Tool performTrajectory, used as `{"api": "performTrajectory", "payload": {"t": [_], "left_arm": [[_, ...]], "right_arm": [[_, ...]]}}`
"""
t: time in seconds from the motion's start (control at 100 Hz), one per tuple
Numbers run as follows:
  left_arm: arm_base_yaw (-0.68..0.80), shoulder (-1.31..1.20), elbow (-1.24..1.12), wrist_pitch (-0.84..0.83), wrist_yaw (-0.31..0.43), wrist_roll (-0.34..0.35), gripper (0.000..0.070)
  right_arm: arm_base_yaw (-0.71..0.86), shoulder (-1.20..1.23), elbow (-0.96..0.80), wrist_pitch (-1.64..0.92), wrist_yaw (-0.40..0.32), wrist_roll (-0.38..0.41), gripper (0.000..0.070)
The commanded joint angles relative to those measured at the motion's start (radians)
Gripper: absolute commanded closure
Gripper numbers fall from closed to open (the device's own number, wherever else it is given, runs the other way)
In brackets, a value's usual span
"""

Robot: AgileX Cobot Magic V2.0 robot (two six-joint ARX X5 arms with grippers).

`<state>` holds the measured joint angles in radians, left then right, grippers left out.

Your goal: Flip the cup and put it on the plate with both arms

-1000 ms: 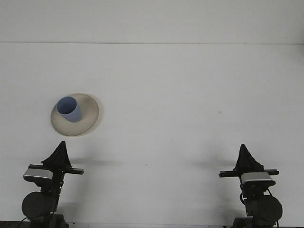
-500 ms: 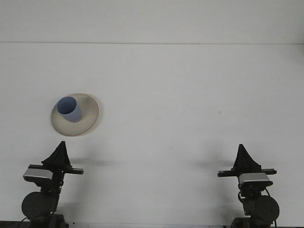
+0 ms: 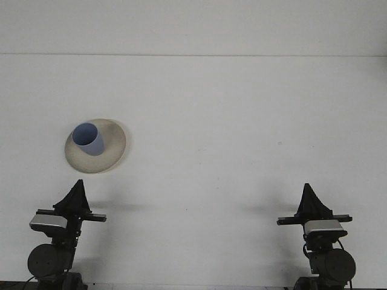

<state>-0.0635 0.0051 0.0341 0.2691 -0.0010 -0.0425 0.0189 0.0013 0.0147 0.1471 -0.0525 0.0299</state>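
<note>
Since a second ago only my right pincer has shifted, slightly left; my left pincer hangs at the near left. Both taper to a point, fingers together, holding nothing. On the white worktop the blue cup stands mouth-up on the plate, axis near vertical, left of centre.

Blue cup upright, mouth up, on beige plate, table's left
</note>
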Motion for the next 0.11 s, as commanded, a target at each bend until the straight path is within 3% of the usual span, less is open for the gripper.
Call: {"api": "performTrajectory", "payload": {"t": [0.0, 0.1], "left_arm": [[0.0, -0.002, -0.02, 0.01, -0.002, 0.008, 0.0689], [0.0, -0.002, -0.02, 0.01, -0.002, 0.008, 0.0689]], "right_arm": [[0.0, 0.0, -0.002, 0.01, 0.001, -0.005, 0.07], [0.0, 0.0, -0.002, 0.01, 0.0, -0.004, 0.07]]}}
